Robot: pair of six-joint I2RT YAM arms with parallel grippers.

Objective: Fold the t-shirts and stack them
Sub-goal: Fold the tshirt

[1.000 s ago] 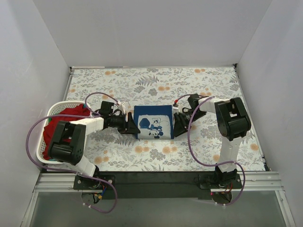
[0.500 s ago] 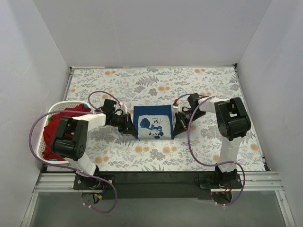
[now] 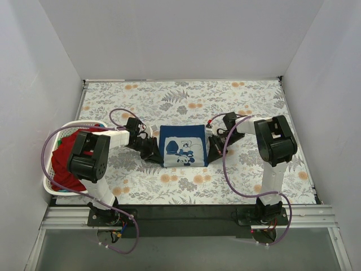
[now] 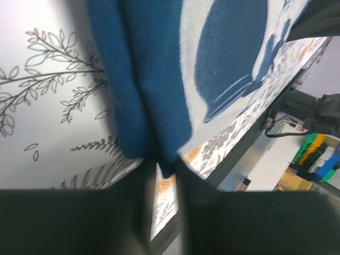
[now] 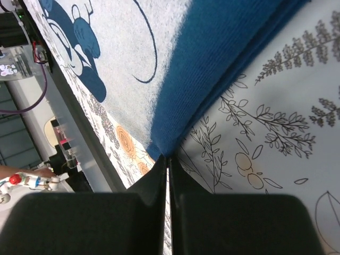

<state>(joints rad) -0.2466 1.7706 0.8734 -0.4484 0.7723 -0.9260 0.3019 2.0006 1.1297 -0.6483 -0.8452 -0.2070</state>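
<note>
We pinch folded navy t-shirt (image 3: 181, 145) mid-table (image 3: 242, 99): left fingers (image 4: 106, 223), right fingers (image 5: 106, 223) clamped on its near corners, to square fold.

Top view: bright, even, diffuse overhead light, sharp across the frame, no glare. Only short soft shadows fall on the bench (image 3: 169, 101) just beside the navy t-shirt (image 3: 181, 134), under the arms. Left wrist: soft close-range blur, bench left of the shirt blown out near white, left fingers (image 4: 79, 223) below the shirt a dark unfocused mass. Right wrist: crisper, knit weave resolves, right fingers (image 5: 106, 223) below the shirt black and underexposed.
</note>
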